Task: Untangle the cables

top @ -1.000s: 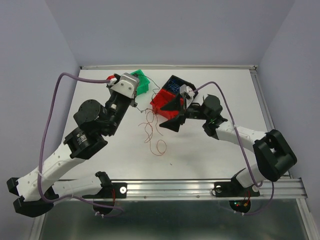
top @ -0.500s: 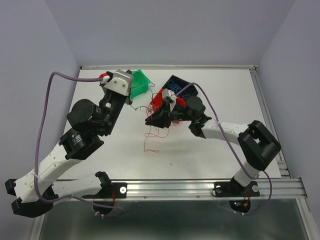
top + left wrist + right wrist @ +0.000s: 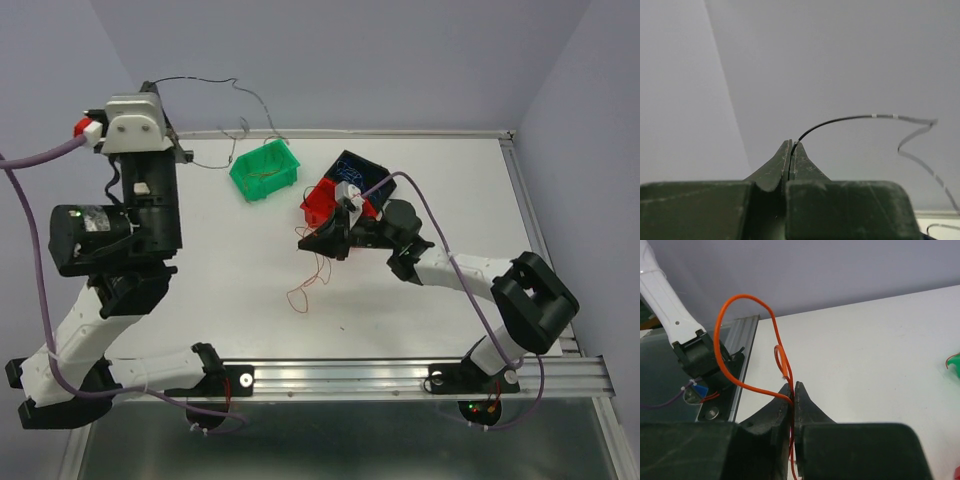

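Observation:
My left gripper (image 3: 150, 88) is raised high at the far left, above the table's back edge. It is shut (image 3: 791, 143) on a hair-thin black cable (image 3: 840, 120). That black cable (image 3: 215, 80) arcs right through the air and drops toward the green bin. My right gripper (image 3: 305, 240) is well above the middle of the table, shut (image 3: 792, 386) on thin orange cables (image 3: 720, 330). One loops up out of the jaws. Below that gripper, loose orange-red cables (image 3: 303, 290) trail onto the white tabletop.
A green bin (image 3: 265, 168) stands at the back centre. A red bin (image 3: 320, 203) and a dark bin (image 3: 355, 165) sit just behind my right wrist. A metal rail (image 3: 400, 375) runs along the near edge. Walls close in the back and both sides.
My left arm has swung up and to the left, drawing the black cable out of the bundle. My right gripper has moved left and shut on the orange cables.

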`<state>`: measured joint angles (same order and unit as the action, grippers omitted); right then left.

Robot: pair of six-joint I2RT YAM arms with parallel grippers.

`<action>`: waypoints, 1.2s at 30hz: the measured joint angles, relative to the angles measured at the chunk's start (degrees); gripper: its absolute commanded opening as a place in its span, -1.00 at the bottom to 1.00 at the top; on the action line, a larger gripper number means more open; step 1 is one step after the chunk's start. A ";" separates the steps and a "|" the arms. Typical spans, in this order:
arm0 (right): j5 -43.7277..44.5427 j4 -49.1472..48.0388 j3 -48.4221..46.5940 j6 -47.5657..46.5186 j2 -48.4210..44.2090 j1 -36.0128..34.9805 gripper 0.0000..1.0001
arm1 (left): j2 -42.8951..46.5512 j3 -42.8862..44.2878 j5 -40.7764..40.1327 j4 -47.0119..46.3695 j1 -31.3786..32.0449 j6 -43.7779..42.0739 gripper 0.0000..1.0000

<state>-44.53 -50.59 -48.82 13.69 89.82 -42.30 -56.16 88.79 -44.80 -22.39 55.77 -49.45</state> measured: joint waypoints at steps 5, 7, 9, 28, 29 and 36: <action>1.73 0.94 4.20 -0.02 -2.21 0.00 -0.90 | 1.81 3.48 -2.47 -2.97 0.00 -3.39 -1.00; 2.73 2.14 6.16 0.00 -3.50 0.00 -0.73 | 3.13 3.56 -2.71 -2.73 0.00 -3.30 -1.00; 3.72 4.13 7.67 -0.17 -5.18 0.00 -0.67 | 4.24 3.61 -2.40 -2.38 0.00 -2.71 -1.00; 21.09 23.23 18.01 -4.87 -32.89 0.00 1.00 | -18.64 -8.41 21.03 5.97 -8.90 14.91 -1.00; 23.74 23.15 19.50 -4.42 -36.48 0.00 1.00 | -19.82 -8.39 22.69 6.08 -10.45 16.20 -1.00; 35.82 24.44 25.40 -1.57 -55.04 0.00 1.00 | -28.02 -8.28 38.16 5.29 -18.95 23.04 -1.00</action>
<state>-8.71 -26.15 -23.42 12.12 34.79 -42.30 -84.18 80.51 -6.63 -17.10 36.82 -26.41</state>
